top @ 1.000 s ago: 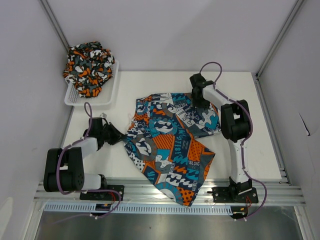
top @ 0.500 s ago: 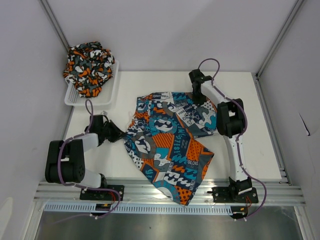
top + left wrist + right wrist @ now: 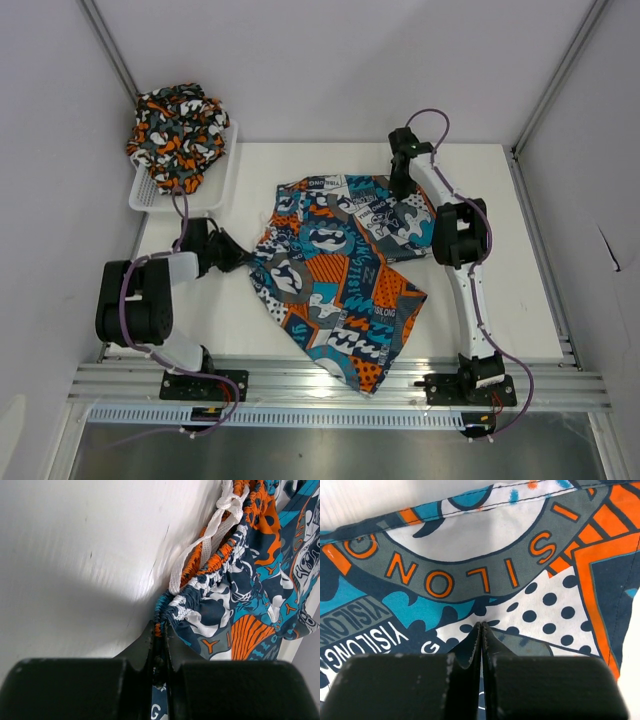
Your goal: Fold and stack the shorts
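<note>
The teal-blue, orange and white patchwork shorts (image 3: 335, 275) lie spread across the middle of the table, one leg reaching toward the near edge. My left gripper (image 3: 232, 257) is shut on their gathered waistband at the left; the left wrist view shows the elastic edge (image 3: 172, 605) pinched between the jaws of my left gripper (image 3: 160, 630), with the white drawstring (image 3: 215, 530) trailing beyond. My right gripper (image 3: 402, 190) presses down on the far right part of the shorts (image 3: 470, 545), jaws shut, and my right gripper (image 3: 481, 625) nips a small pucker of cloth. The orange camouflage shorts (image 3: 178, 135) sit bunched at the far left.
A white mesh basket (image 3: 222, 190) at the far left corner holds the camouflage shorts. White walls and metal frame posts close in the table on three sides. A metal rail (image 3: 340, 385) runs along the near edge by the arm bases.
My right gripper has closed and shifted slightly to the far right on the cloth. The left gripper has drawn the waistband a little farther away, and the shorts have shifted with it.
</note>
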Controlling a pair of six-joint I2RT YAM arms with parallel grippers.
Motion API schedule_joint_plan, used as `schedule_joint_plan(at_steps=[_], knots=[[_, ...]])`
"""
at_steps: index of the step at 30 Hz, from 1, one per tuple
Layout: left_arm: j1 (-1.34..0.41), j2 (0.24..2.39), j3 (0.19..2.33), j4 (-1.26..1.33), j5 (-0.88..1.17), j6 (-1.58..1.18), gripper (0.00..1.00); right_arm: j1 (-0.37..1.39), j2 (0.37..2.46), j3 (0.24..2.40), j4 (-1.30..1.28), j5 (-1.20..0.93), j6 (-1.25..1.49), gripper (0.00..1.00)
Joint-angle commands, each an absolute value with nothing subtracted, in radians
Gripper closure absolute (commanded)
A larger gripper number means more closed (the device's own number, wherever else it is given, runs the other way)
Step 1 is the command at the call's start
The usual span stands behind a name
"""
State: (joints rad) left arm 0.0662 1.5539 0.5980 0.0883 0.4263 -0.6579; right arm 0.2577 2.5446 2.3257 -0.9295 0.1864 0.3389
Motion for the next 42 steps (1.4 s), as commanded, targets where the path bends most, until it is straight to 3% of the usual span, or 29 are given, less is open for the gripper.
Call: schedule_joint_plan(at_steps=[1,9,11,13,18,23,24,26,28,31,32,33,34,38,40,42], knots=[[0.074,1.592,0.673,0.124,0.429,-0.686,0.92,0.224,2.595,2.416,-0.943,0.160,0.345,1.00],[0.061,1.732,0.843,0.106,0.423,-0.709,0.94,0.147,2.602,2.485,-0.801,0.028,0.387,1.00],[0.063,1.743,0.871,0.101,0.423,-0.707,0.94,0.130,2.586,2.479,-0.758,-0.018,0.391,0.73],[0.064,1.741,0.884,0.101,0.417,-0.704,0.94,0.124,2.534,2.459,-0.730,-0.034,0.390,0.35],[0.074,1.717,0.856,0.123,0.417,-0.690,0.87,0.129,2.221,2.147,-0.568,-0.034,0.371,0.28],[0.087,1.695,0.810,0.162,0.440,-0.666,0.70,0.179,1.897,1.814,-0.422,0.000,0.360,0.25],[0.089,1.690,0.799,0.170,0.443,-0.660,0.67,0.217,1.838,1.739,-0.379,0.039,0.353,0.22],[0.091,1.672,0.779,0.187,0.448,-0.650,0.63,0.262,1.679,1.515,-0.244,0.164,0.350,0.02],[0.091,1.661,0.772,0.204,0.454,-0.640,0.63,0.291,1.605,1.305,-0.058,0.228,0.351,0.00],[0.091,1.628,0.747,0.228,0.469,-0.627,0.62,0.264,1.575,1.181,0.107,0.203,0.429,0.00],[0.092,1.612,0.735,0.233,0.468,-0.624,0.62,0.250,1.626,1.202,0.104,0.160,0.458,0.01],[0.091,1.608,0.729,0.236,0.465,-0.620,0.61,0.236,1.667,1.242,0.092,-0.020,0.457,0.08],[0.091,1.603,0.727,0.241,0.466,-0.617,0.61,0.220,1.713,1.299,0.012,-0.103,0.474,0.01],[0.091,1.603,0.730,0.242,0.471,-0.617,0.61,0.228,1.978,1.672,-0.210,-0.300,0.440,0.01],[0.089,1.601,0.729,0.241,0.466,-0.614,0.60,0.238,2.013,1.648,-0.017,-0.321,0.463,0.01],[0.091,1.600,0.730,0.238,0.463,-0.609,0.60,0.252,1.991,1.471,0.235,-0.319,0.483,0.01]])
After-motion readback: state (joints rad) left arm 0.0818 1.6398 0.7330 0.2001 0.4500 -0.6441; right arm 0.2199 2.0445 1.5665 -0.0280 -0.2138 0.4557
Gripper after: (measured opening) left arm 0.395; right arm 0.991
